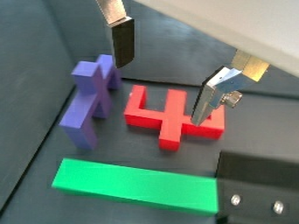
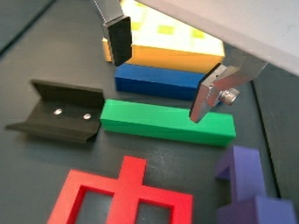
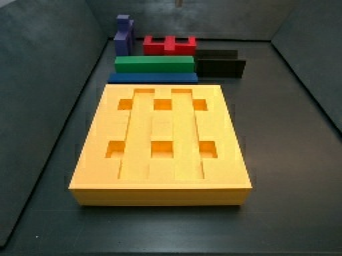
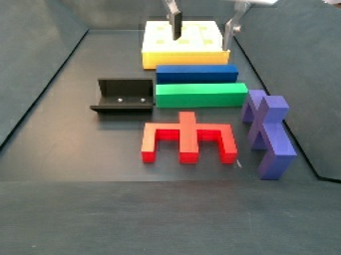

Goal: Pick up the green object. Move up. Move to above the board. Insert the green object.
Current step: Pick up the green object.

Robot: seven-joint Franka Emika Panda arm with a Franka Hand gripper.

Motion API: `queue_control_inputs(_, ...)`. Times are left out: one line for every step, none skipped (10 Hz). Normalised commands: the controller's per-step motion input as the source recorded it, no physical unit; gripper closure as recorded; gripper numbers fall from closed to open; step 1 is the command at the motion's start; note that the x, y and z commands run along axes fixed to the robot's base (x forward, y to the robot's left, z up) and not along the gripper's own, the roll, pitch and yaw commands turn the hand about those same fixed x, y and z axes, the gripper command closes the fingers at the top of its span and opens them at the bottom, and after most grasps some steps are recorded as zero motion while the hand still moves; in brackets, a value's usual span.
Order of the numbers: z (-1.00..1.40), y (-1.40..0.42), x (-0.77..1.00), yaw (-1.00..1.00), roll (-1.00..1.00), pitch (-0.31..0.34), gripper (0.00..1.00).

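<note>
Fingers [image 2: 118, 39]: two flat silver plates with dark pads, seen spread wide apart in both wrist views, nothing held between them. The gripper [image 2: 158, 74] is seen hanging clear above the pieces; in a side view the gripper [image 4: 200, 22] shows at the top edge, over the end of the board [image 4: 186, 52].

Counted on the dark surface [image 3: 287, 130]: one green object [image 2: 166, 121], one blue bar [image 2: 163, 79], one red notched block [image 1: 173, 114], one purple piece [image 1: 91, 98], one board, one fixture [image 2: 61, 112].

The green object is seen lying flat and untouched, long side facing the blue bar, which in turn lies along the short end of the board. In a side view the green object [image 4: 200, 95] sits between the blue bar [image 4: 196, 74] and the red notched block [image 4: 189, 139]; a gap is visible between green and red. The fixture [image 4: 123, 96] stands just beside one end of the green object. The purple piece [image 4: 268, 132] lies off the opposite end, beside the red block and apart from it.

Board [image 3: 163, 135]: yellow-orange, lengthwise grooves, six square recesses counted in two rows of three, all unoccupied. It is the largest item noted.
</note>
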Motion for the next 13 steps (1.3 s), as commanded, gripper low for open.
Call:
queue_control_inputs(-0.33,-0.03,0.00,-1.00,0.00,0.000,0.00)
queue_control_inputs(-0.35,-0.12,0.00,-0.99,0.00,0.000,0.00)
queue_control_inputs(-0.33,-0.15,0.00,-0.97,0.00,0.000,0.00)
queue_control_inputs(-0.31,-0.22,0.00,-0.92,0.00,-0.010,0.00)
queue_control_inputs(-0.33,-0.23,0.00,-0.92,0.00,-0.033,0.00)
queue_control_inputs(-0.37,-0.20,0.00,-0.93,-0.01,-0.063,0.00)
queue_control_inputs(-0.41,-0.27,-0.04,-0.82,-0.06,-0.154,0.00)
queue_control_inputs(-0.45,-0.27,-0.07,-0.81,-0.07,-0.179,0.00)
queue_control_inputs(-0.45,-0.19,-0.07,-0.86,-0.08,-0.174,0.00)
queue_control_inputs(-0.42,-0.12,-0.06,-0.89,-0.11,-0.131,0.00)
queue_control_inputs(-0.39,-0.11,-0.04,-0.85,-0.13,-0.021,0.00)
queue_control_inputs(-0.41,-0.11,-0.26,-0.68,-0.08,0.000,0.00)
queue_control_inputs(-0.43,-0.07,-0.37,-0.59,-0.08,0.010,0.00)
